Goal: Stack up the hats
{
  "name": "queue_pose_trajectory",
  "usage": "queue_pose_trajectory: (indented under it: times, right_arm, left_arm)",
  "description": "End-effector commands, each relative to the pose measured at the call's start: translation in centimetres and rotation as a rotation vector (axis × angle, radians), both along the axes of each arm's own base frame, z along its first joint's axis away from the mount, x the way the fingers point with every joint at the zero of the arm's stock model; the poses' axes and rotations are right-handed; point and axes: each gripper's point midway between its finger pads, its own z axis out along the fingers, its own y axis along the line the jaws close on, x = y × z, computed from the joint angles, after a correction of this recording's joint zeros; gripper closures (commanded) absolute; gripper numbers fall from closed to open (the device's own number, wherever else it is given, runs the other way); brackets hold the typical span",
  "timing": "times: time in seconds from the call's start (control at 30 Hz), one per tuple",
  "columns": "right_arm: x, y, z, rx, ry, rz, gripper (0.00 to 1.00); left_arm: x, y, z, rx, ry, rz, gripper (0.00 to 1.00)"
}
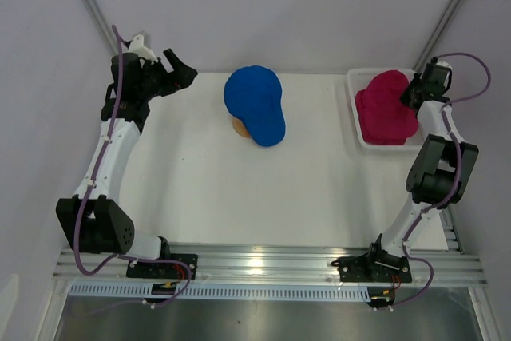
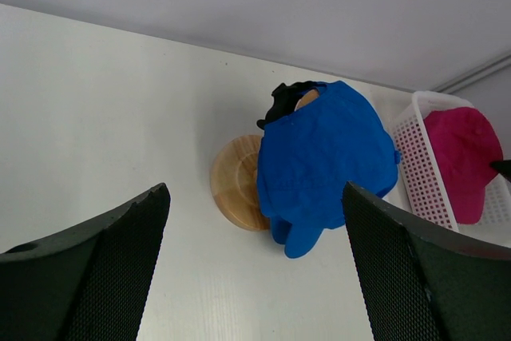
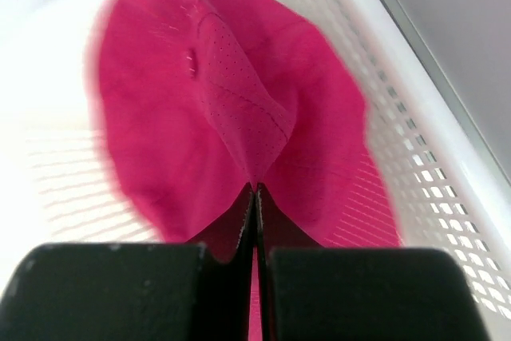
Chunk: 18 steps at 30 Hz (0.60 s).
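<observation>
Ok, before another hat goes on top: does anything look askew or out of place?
The blue hat sits lopsided on the wooden stand: it hangs off toward the basket side, leaving the stand's base bare on the other. Nothing looks spilled or damaged.

The white tabletop [image 1: 200, 189] carries a tan wooden stand [image 2: 235, 185] near its far edge. A white mesh basket [image 2: 419, 165] sits at its far right corner.

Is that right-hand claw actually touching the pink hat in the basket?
Touching. The right wrist view shows the right gripper shut on a raised fold of the pink hat, fabric pinched between its fingers, inside the white basket.
</observation>
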Motion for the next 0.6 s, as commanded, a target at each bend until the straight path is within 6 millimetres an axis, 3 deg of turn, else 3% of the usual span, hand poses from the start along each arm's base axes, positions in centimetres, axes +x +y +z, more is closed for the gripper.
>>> queue_pose_trajectory:
  times: [0.0, 0.03, 0.1, 0.13, 0.23, 0.3, 0.4, 0.5, 0.53, 0.57]
  right_arm:
    - [-0.2, 2.0, 12.5, -0.053, -0.280, 0.122, 1.00]
    - [-1.2, 3.4, 16.1, -0.056, -0.358, 0.178, 1.00]
    - [-2.1, 5.1, 19.3, -0.062, -0.440, 0.252, 1.00]
    - [-3.2, 6.7, 21.8, -0.065, -0.496, 0.321, 1.00]
    - [-4.7, 10.0, 25.2, -0.077, -0.559, 0.451, 1.00]
    - [-5.3, 11.6, 26.4, -0.055, -0.580, 0.498, 1.00]
    - [-6.5, 15.5, 28.7, 0.018, -0.648, 0.630, 1.00]
    - [-7.7, 20.6, 31.7, 0.074, -0.725, 0.790, 1.00]
    - [-8.0, 23.6, 32.0, 0.117, -0.730, 0.871, 1.00]
    - [-8.7, 25.4, 33.1, 0.125, -0.750, 0.921, 1.00]
  left_arm:
    - [-0.8, -1.3, 3.7, -0.010, -0.088, -0.085, 0.09]
    - [-0.9, -1.5, 4.1, -0.016, -0.094, -0.093, 0.09]
    - [-1.1, -2.0, 4.6, -0.026, -0.106, -0.122, 0.09]
    - [-1.3, -2.1, 4.7, -0.030, -0.110, -0.131, 0.09]
    - [-1.7, -2.6, 4.8, -0.038, -0.114, -0.162, 0.09]
    - [-1.9, -2.7, 4.9, -0.038, -0.116, -0.169, 0.09]
    - [-2.2, -2.8, 5.3, -0.033, -0.125, -0.177, 0.09]
    - [-2.7, -2.9, 5.5, -0.030, -0.136, -0.188, 0.08]
    - [-2.8, -2.9, 5.1, -0.031, -0.128, -0.189, 0.09]
    - [-2.9, -2.9, 5.1, -0.032, -0.130, -0.186, 0.08]
